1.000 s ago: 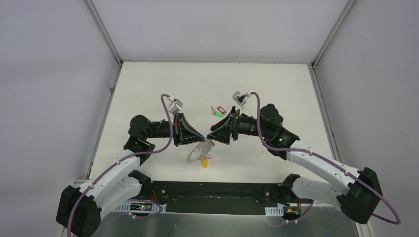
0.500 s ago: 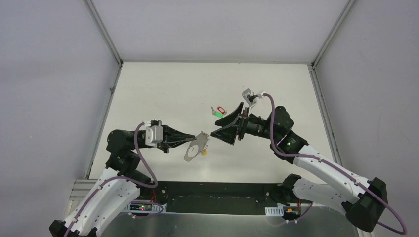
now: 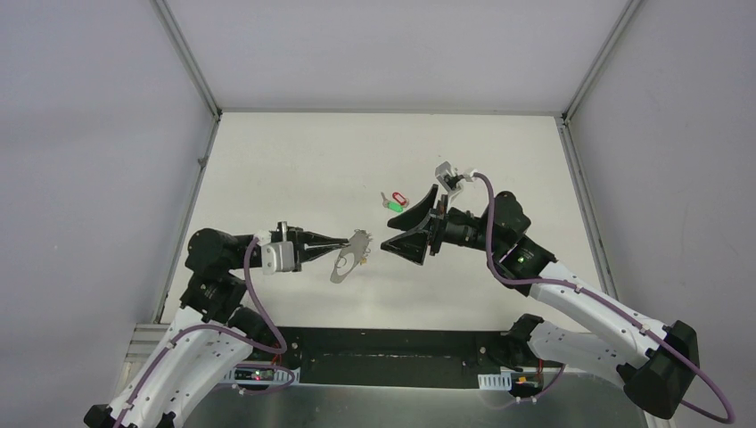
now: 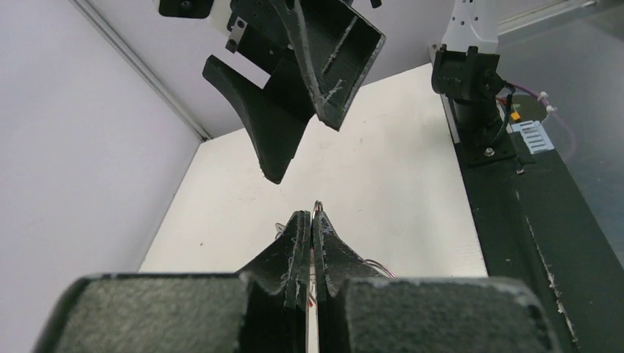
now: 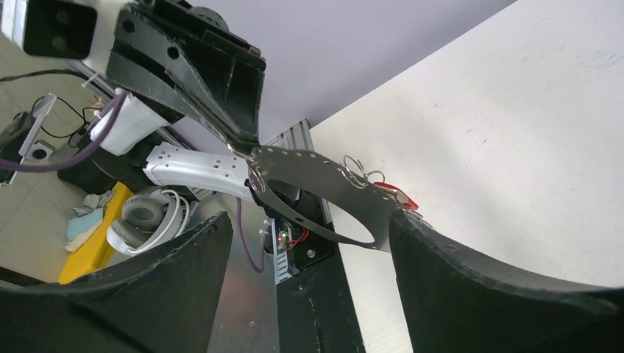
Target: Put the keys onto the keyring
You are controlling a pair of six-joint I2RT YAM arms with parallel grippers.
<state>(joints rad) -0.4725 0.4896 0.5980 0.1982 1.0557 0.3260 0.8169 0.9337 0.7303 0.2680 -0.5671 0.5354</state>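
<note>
Keyring hung over the table's middle in the top view, a thin grey hoop pinched at its top by the tightly closed left gripper. The right gripper stood spread wide just right of it, holding nothing. Two keys, green- and red-tagged, lay farther back. From the left wrist, only the hoop's edge showed between the closed fingers. From the right wrist, it looked like a flat perforated band carrying small wire loops and a red tag.
</note>
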